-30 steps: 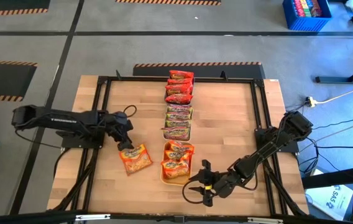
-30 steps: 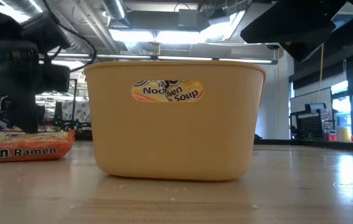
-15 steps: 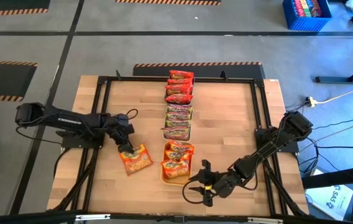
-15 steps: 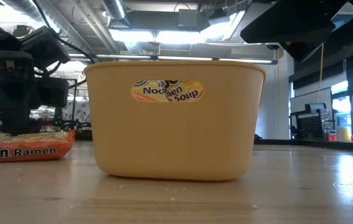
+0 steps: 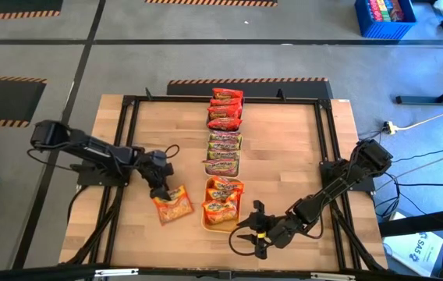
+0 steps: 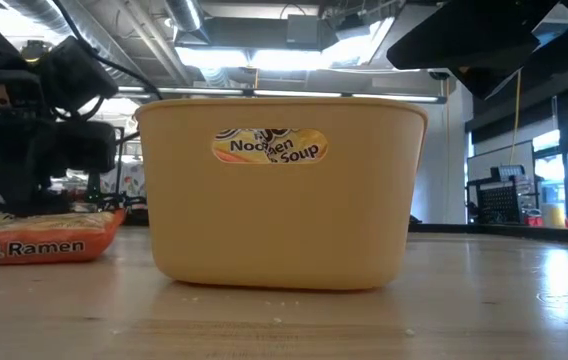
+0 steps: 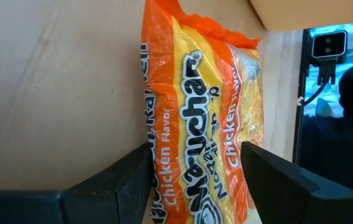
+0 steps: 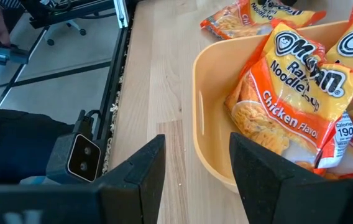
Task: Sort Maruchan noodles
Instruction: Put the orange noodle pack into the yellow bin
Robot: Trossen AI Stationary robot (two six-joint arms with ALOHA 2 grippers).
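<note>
Noodle packet [image 5: 171,206], left gripper [image 5: 161,193] astride, lowered

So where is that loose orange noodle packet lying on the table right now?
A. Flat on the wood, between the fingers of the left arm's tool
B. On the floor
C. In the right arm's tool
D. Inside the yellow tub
A: the orange noodle packet lies flat on the wooden table beside the yellow tub, and the left wrist view shows the left tool with one finger on either side of it.
</note>
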